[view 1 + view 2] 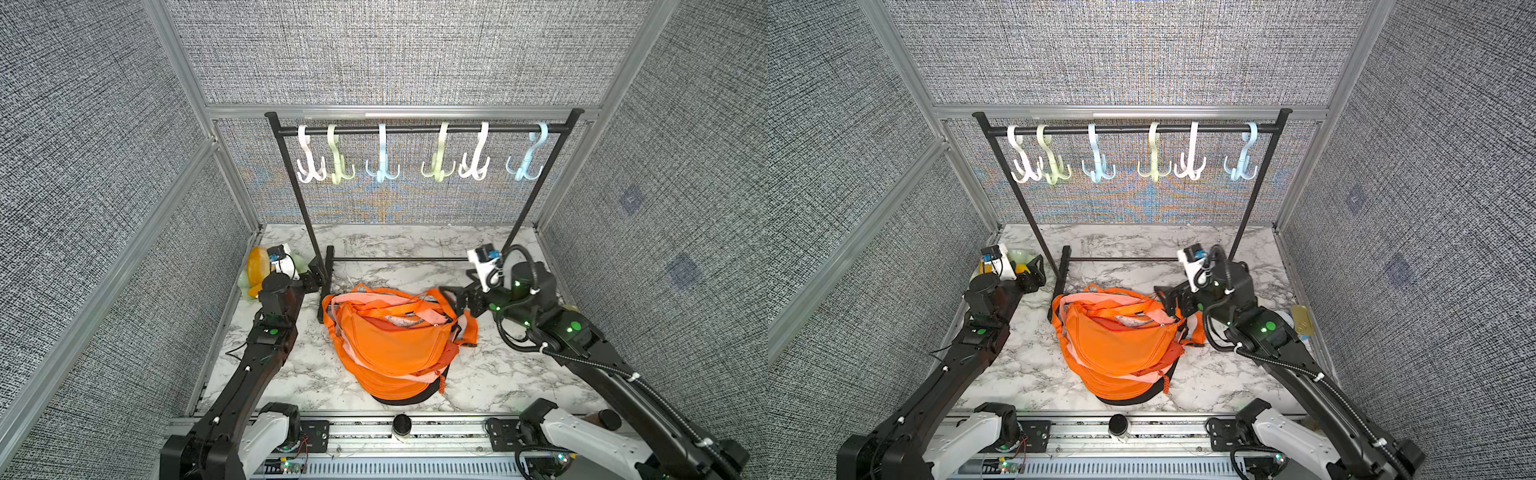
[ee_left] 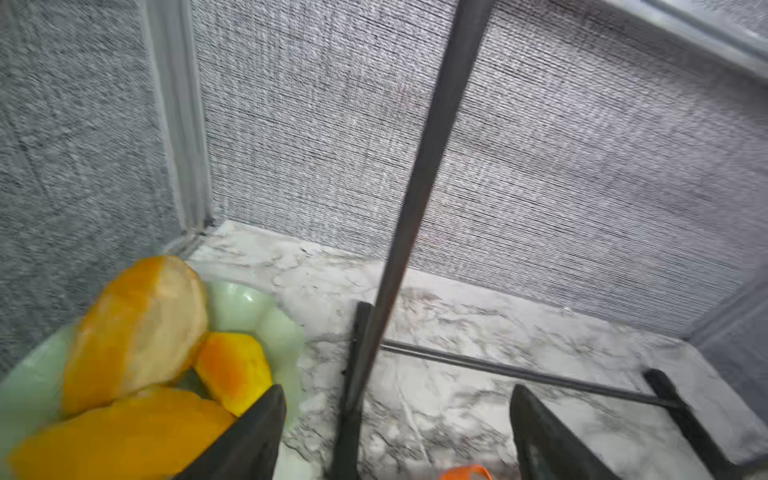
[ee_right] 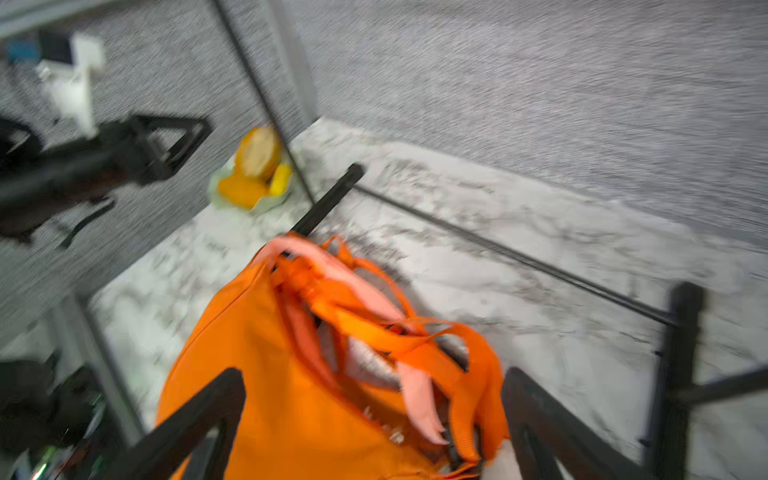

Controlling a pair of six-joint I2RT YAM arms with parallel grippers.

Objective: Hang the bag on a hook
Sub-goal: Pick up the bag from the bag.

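Note:
In both top views the orange bag (image 1: 395,345) (image 1: 1121,340) lies on the marble table, its orange and pink straps (image 3: 374,324) piled at its far end. Several pastel hooks (image 1: 382,162) (image 1: 1098,164) hang empty from the black rack's rail (image 1: 415,129). My right gripper (image 1: 455,301) (image 3: 374,399) is open just above the bag's right end, its fingers either side of the straps; the wrist view is blurred. My left gripper (image 1: 316,273) (image 2: 395,419) is open and empty beside the rack's left post (image 2: 415,208), left of the bag.
A pale green plate (image 2: 249,307) with yellow-orange fruit (image 1: 257,266) (image 3: 255,174) sits in the back left corner, close to my left gripper. The rack's left foot (image 1: 326,282) and low crossbar (image 1: 399,259) run behind the bag. Grey fabric walls enclose three sides.

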